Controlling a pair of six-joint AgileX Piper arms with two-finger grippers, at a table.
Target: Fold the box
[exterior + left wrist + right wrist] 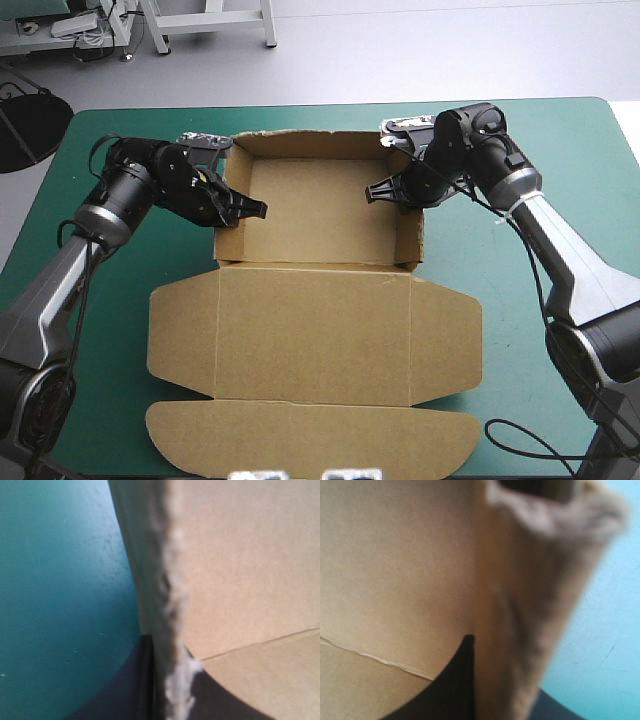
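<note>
The brown box (316, 300) sits mid-table on the teal-green cover (560, 140), its lid (315, 440) flat on the near side and the open tray (320, 215) beyond. The left gripper (250, 209) is clamped, nearly closed, on the tray's left wall. The right gripper (383, 192) pinches the right wall.

A lab: teal-green table (560, 140), metal frame (267, 25) beyond.
</note>
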